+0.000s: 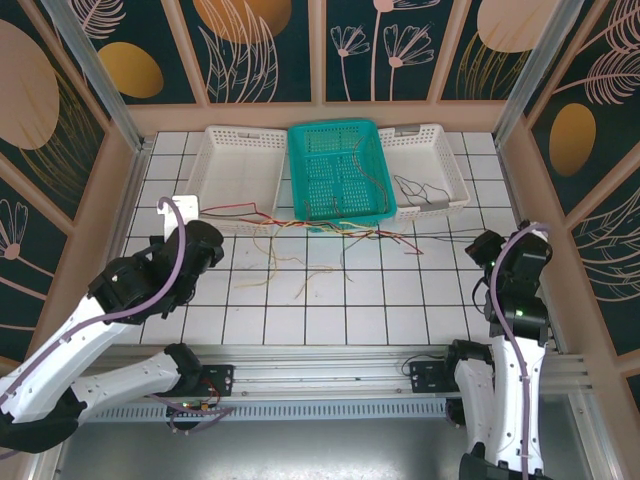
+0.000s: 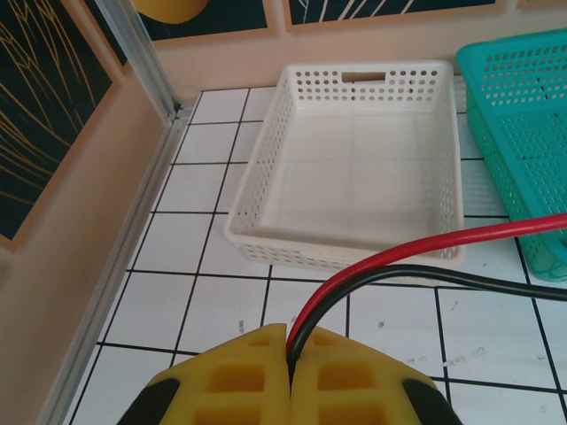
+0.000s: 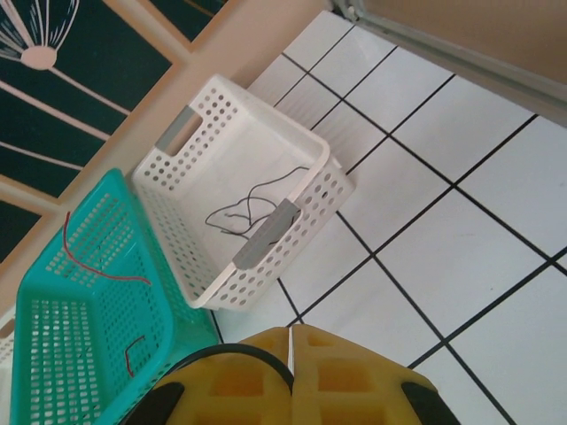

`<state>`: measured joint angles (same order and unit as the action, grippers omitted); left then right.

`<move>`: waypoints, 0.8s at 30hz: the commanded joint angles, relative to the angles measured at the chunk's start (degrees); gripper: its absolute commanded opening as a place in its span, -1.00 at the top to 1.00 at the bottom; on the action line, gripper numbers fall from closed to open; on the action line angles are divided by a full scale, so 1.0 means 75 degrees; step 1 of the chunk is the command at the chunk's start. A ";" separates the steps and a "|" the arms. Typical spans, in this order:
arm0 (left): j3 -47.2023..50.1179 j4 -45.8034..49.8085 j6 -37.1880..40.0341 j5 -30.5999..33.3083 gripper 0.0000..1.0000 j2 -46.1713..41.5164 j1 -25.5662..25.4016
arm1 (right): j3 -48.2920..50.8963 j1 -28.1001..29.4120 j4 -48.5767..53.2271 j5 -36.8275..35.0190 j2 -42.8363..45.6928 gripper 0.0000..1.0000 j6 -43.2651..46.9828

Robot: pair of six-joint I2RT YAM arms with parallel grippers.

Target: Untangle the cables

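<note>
Nearest you, your left pincer point(image 2: 290, 361) is closed tight. Its yellow pads pinch a red cable point(image 2: 416, 250) and a black cable point(image 2: 461, 280) side by side. Both run off rightward over the tiles, fairly straight, so I judge the grip is there to draw them out of the knot. Your right pincer point(image 3: 291, 354) is closed too, near the right edge of the surface point(image 1: 400, 300). A dark strand point(image 3: 232, 352) curls up to the seam of its pads, but you cannot tell whether it is pinched or merely lying there. With one arm at each side, the hold reads as a spread, pulling ends apart to loosen the middle.

Between them, toward the far edge, the cables point(image 1: 340, 232) lie crossed in a loose tangle just in front of the teal basket point(image 1: 297, 170). Along the far edge three baskets sit side by side. The left white basket point(image 2: 257, 190) shows a bare floor, the teal one holds thin red wires point(image 3: 97, 266), and the right white basket point(image 3: 330, 190) holds a black wire point(image 3: 257, 199). That suggests sorting by colour, with most of the work ahead.
</note>
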<state>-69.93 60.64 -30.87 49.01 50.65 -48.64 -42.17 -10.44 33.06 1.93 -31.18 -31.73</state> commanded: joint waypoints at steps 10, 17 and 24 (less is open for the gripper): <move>-0.1038 0.0715 0.0284 0.1028 1.00 -0.0262 0.0067 | 0.0127 -0.0145 0.0157 -0.1153 0.0124 1.00 -0.0380; -0.1236 0.0753 0.0382 0.1453 1.00 -0.0278 0.0064 | 0.0118 -0.0155 0.0319 -0.1577 0.0103 1.00 -0.0559; -0.1339 0.0698 0.0454 0.1683 1.00 -0.0308 0.0064 | 0.0086 -0.0167 0.0526 -0.2203 0.0082 1.00 -0.0797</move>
<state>-78.89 64.93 -28.05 57.47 48.95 -48.62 -41.69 -10.92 35.20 -9.45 -30.89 -36.03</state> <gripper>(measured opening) 0.060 0.042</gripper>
